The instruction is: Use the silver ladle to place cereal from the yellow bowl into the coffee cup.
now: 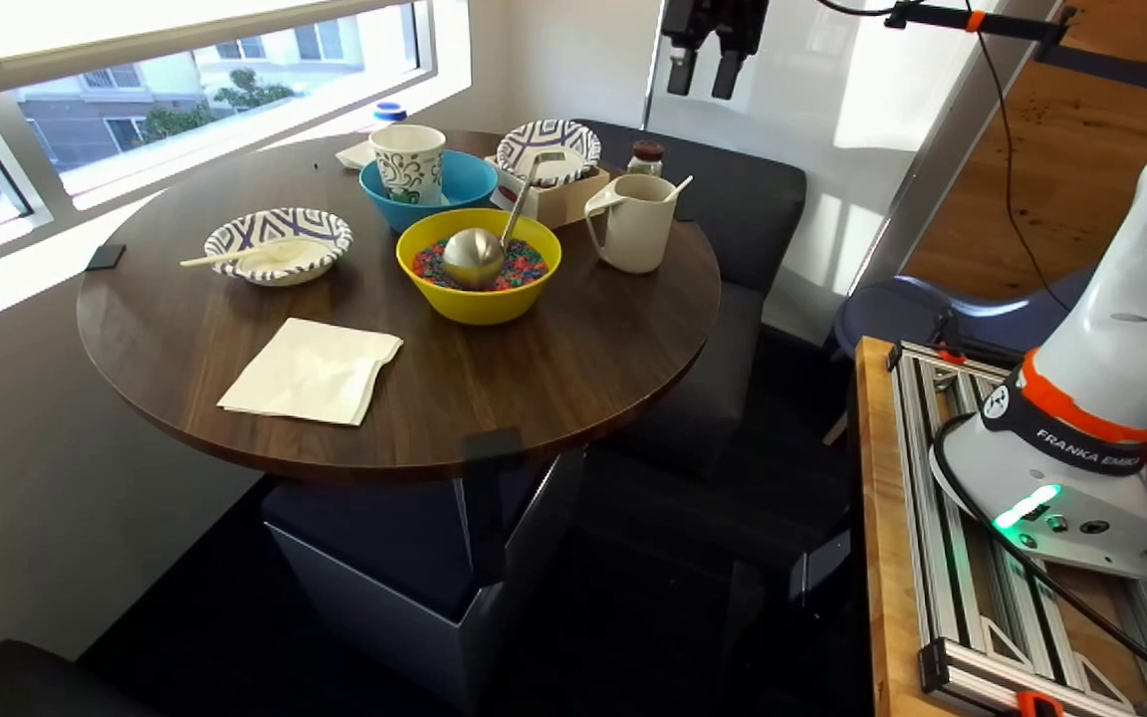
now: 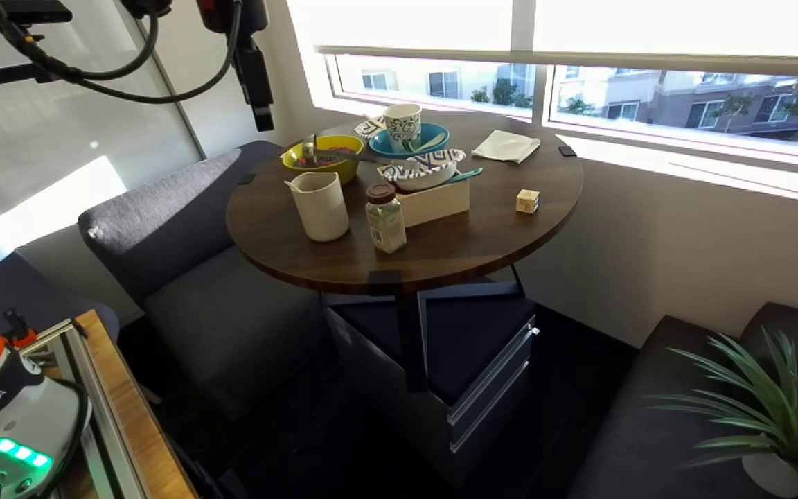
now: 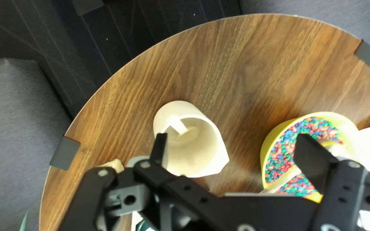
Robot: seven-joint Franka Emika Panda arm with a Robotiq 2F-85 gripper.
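Daylight comes through the window (image 1: 285,80) beside a crowded round wooden table (image 1: 494,398). On it, the yellow bowl (image 1: 479,307) holds red, blue and green cereal (image 1: 526,267), with the silver ladle (image 1: 474,259) resting inside, its handle leaning out over the rim. That handle crosses in front of a striped paper bowl (image 1: 534,134) perched on a wooden box (image 1: 573,202); whether they touch I can't tell. Close by, the coffee cup (image 1: 408,167) stands in a blue bowl (image 1: 469,179). A pale pitcher (image 1: 636,227) with a stick poking out covers a little of the yellow bowl in an exterior view, near a lidded jar (image 2: 386,220) whose label is too small to read. A folded napkin (image 1: 313,370), a second striped bowl (image 1: 285,221) with a spoon (image 1: 235,255) across it and a little block (image 2: 528,201) take up more room. The gripper (image 3: 231,142) hangs above the tabletop, fingers spread wide, holding nothing; one finger hides part of the ladle and cereal from the wrist camera, the other overlaps the pitcher, and its body blocks much below. A potted plant (image 2: 773,409) is cut off at the frame's edge, as is much of the arm (image 1: 1131,289).
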